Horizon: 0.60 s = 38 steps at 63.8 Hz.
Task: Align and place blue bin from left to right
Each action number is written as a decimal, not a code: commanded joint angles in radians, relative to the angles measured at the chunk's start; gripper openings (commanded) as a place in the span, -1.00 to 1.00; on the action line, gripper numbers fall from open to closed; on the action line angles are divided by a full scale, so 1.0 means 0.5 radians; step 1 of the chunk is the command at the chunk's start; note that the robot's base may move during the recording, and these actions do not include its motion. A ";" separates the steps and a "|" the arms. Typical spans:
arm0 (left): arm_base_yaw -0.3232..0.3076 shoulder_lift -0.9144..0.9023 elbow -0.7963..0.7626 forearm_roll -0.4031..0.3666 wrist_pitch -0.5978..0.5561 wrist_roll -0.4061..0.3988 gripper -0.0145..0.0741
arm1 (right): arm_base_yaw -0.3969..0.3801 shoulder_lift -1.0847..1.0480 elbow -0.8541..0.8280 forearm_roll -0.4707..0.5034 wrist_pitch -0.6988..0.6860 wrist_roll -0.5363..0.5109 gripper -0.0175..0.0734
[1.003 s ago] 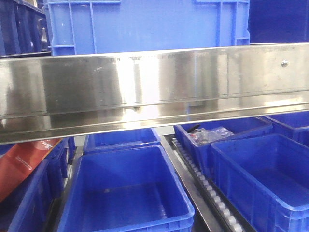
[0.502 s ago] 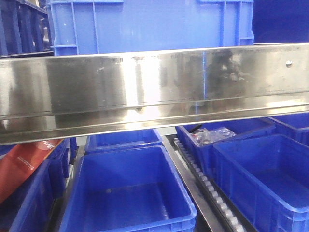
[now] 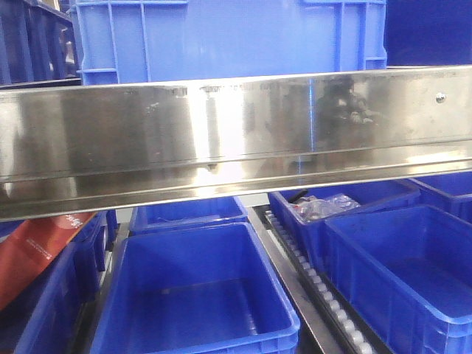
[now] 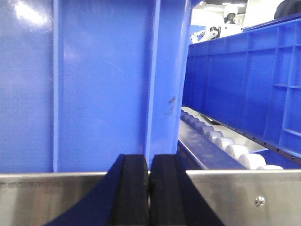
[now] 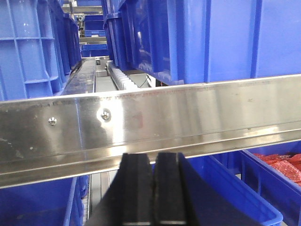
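the blue bin (image 3: 228,37) sits on the upper shelf level, just behind the steel rail (image 3: 236,140), its long side running left to right across my front view and its ribbed wall facing me. in the left wrist view that wall (image 4: 94,84) fills the frame straight ahead and just beyond the rail, so the left gripper (image 4: 149,188) looks the nearer of the 2; its pads are pressed together with nothing between them. the right gripper (image 5: 153,188) is likewise clenched on nothing, sitting lower, below the rail, with the bin's near wall (image 5: 211,37) up and to the right of it. i judge the coming move is a sideways nudge along the bin's long axis, and the left arm is better placed for it. against 1 second ago the bin appears slightly further right in the front view; since half a second ago i see almost no change. lower crates (image 3: 199,295) sit beneath the rail.
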 commanded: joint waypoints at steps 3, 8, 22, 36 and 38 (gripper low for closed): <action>0.005 -0.011 -0.002 -0.011 -0.045 0.004 -0.69 | -0.013 -0.017 -0.002 -0.012 -0.053 -0.019 -0.77; 0.005 -0.011 -0.002 -0.011 -0.045 0.004 -0.69 | -0.013 -0.017 -0.002 -0.012 -0.053 -0.019 -0.77; 0.005 -0.011 -0.002 -0.011 -0.045 0.004 -0.69 | -0.013 -0.017 -0.002 -0.012 -0.053 -0.019 -0.77; 0.005 -0.011 -0.002 -0.011 -0.045 0.004 -0.69 | -0.013 -0.017 -0.002 -0.012 -0.053 -0.019 -0.77; 0.005 -0.011 -0.002 -0.011 -0.045 0.004 -0.69 | -0.013 -0.017 -0.002 -0.012 -0.053 -0.019 -0.77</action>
